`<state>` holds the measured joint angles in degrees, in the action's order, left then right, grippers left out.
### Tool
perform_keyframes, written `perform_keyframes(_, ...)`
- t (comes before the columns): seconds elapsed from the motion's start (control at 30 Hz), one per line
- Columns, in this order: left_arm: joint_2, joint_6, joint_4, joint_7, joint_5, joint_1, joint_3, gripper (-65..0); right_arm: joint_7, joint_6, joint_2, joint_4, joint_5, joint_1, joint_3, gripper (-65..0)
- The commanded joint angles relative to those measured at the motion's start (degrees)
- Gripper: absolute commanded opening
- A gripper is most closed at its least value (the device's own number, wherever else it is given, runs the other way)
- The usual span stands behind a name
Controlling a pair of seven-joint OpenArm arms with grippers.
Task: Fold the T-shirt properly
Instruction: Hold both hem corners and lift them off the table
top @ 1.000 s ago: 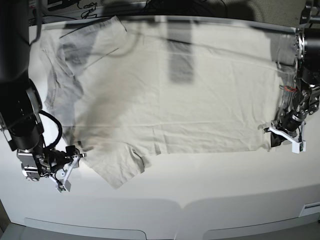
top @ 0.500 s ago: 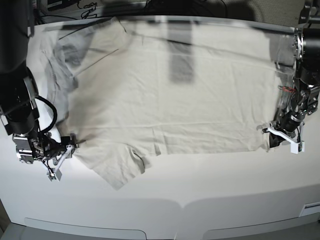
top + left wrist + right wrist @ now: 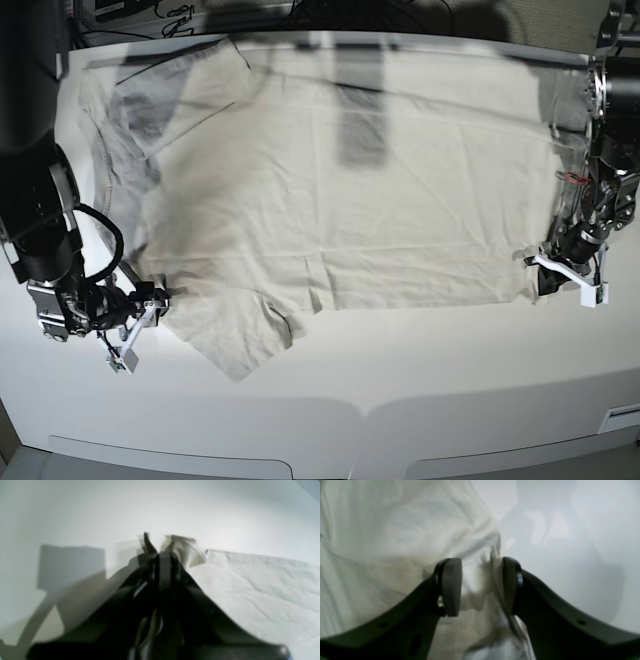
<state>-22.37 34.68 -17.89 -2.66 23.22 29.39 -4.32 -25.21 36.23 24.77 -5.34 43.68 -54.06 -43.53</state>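
Note:
The pale beige T-shirt (image 3: 350, 180) lies spread flat across the white table, neck end toward the left and hem toward the right. My left gripper (image 3: 543, 272) is shut on the hem's near corner. In the left wrist view its jaws (image 3: 160, 553) pinch a bunched bit of the T-shirt (image 3: 182, 548). My right gripper (image 3: 150, 305) is open at the near left sleeve edge. The right wrist view shows its gripper (image 3: 481, 585) open, dark pads (image 3: 451, 587) apart, with a fold of the T-shirt (image 3: 382, 530) rising between them.
Bare white table (image 3: 420, 380) runs along the front of the shirt. The right arm's black body (image 3: 40, 230) stands over the table's left edge. Cables (image 3: 170, 15) lie behind the back edge at the upper left.
My right gripper drew back to the left, then came right again to the sleeve edge, and the cloth there shifted slightly. The left gripper kept its hold without moving.

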Motion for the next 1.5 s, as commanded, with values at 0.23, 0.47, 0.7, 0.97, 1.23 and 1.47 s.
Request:
perform_keyframes(0.23, 0.13, -0.35, 0.26, 4.31, -2.21, 0.0, -0.24, -65.0, 1.16, -1.05, 0.87, -0.42, 0.04, -1.75, 0.07, -38.1)
perform_keyframes(0.47, 0.15, -0.35, 0.26, 4.33, -2.95, -0.02, -0.24, -65.0, 5.81, -3.21, 0.9, -0.42, -2.45, 0.5, 0.07, -38.1)
perform_keyframes(0.7, 0.17, -0.37, 0.26, 4.04, -6.69, 0.0, -0.24, -65.0, 9.99, -3.23, 0.87, -0.44, -5.55, -0.92, 0.09, -38.1)
perform_keyframes(0.97, 0.37, -0.37, 0.26, 4.07, -6.71, -0.02, -0.24, -65.0, 9.7, -5.35, 0.61, -0.42, -5.81, 0.61, 0.07, -38.1)
perform_keyframes(1.23, 0.48, -0.35, 0.26, 4.09, -6.71, -0.22, -0.24, -65.0, 9.16, -4.87, -0.31, -0.42, -5.97, 2.51, 0.07, -38.1)
perform_keyframes(1.47, 0.46, -0.37, 0.26, 3.87, -6.69, -0.66, -0.24, -65.0, 2.99, 1.16, -1.31, -0.42, -1.97, 3.28, 0.07, -43.1)
